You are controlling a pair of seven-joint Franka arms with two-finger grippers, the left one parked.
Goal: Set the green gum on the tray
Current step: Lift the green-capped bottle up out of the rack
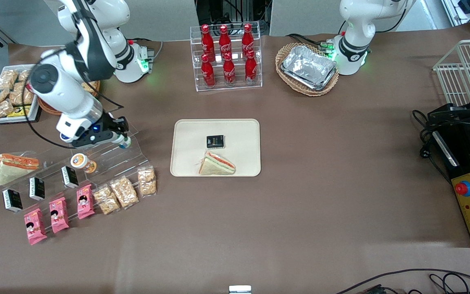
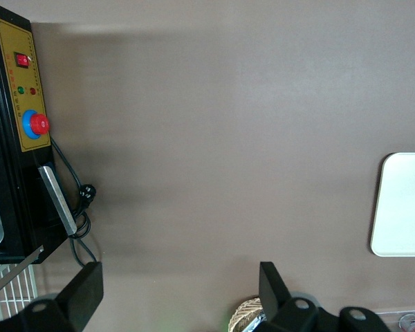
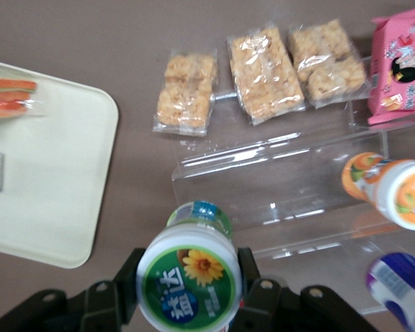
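Holding the green gum [image 3: 189,280] between its fingers, the gripper [image 1: 121,139] hangs above the upper step of the clear acrylic display stand [image 1: 108,157], at about nine o'clock from the tray [image 1: 186,134] in the front view and well apart from it. The bottle's long axis runs along the wrist camera's line of sight, so its round green-rimmed lid faces that camera and the body recedes away from it; a finger presses each side of the bottle just below the lid. The tray holds a triangular wrapped sandwich [image 1: 216,164] at its edge nearest the front camera and a small black packet [image 1: 215,141] just at twelve o'clock from the sandwich. On the stand, the orange-labelled bottle [image 1: 80,161] lies on a middle step, a blue-labelled bottle [image 3: 401,283] lies beside it, and three bags of puffed snacks [image 1: 124,191] lean on the lowest step. A wicker basket [image 1: 284,55] at one o'clock from the tray holds crinkled foil trays [image 1: 309,66]. A clear rack [image 1: 227,83] at twelve o'clock holds red cola bottles [image 1: 229,55].
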